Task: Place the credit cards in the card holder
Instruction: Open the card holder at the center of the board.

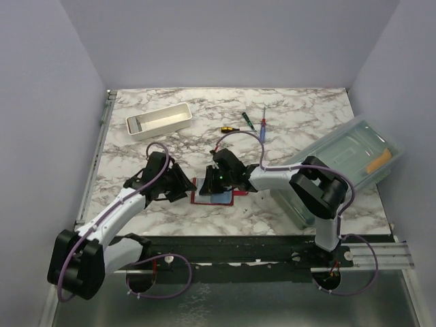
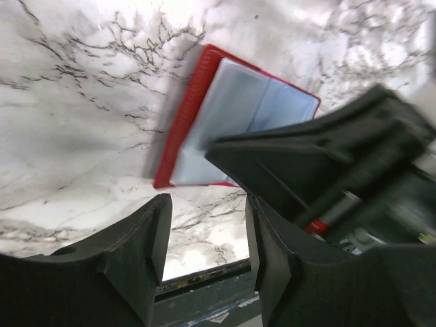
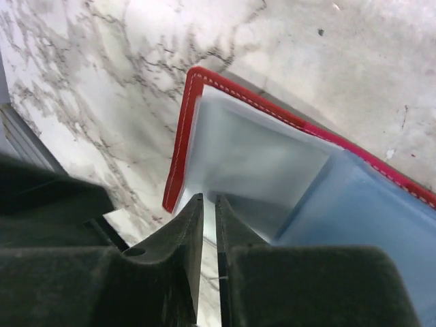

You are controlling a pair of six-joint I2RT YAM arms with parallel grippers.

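The dark-red card holder point(image 1: 204, 198) lies open on the marble table, a pale clear sleeve and a blue card point(image 3: 368, 225) showing inside it. It also shows in the left wrist view point(image 2: 182, 119) and in the right wrist view point(image 3: 182, 129). My right gripper point(image 1: 221, 181) sits over its near edge, jaws point(image 3: 209, 203) almost closed on the thin edge of the clear sleeve point(image 3: 252, 153), which lifts slightly. My left gripper point(image 1: 178, 185) is open and empty just left of the holder, its fingers point(image 2: 146, 238) low over bare table. The tan card is out of view.
A white tray point(image 1: 159, 121) stands at the back left. Three small screwdrivers point(image 1: 247, 121) lie at the back middle. A clear plastic box point(image 1: 347, 160) holding an orange item point(image 1: 379, 161) stands at the right. The table's front edge point(image 2: 204, 279) runs just under my left gripper.
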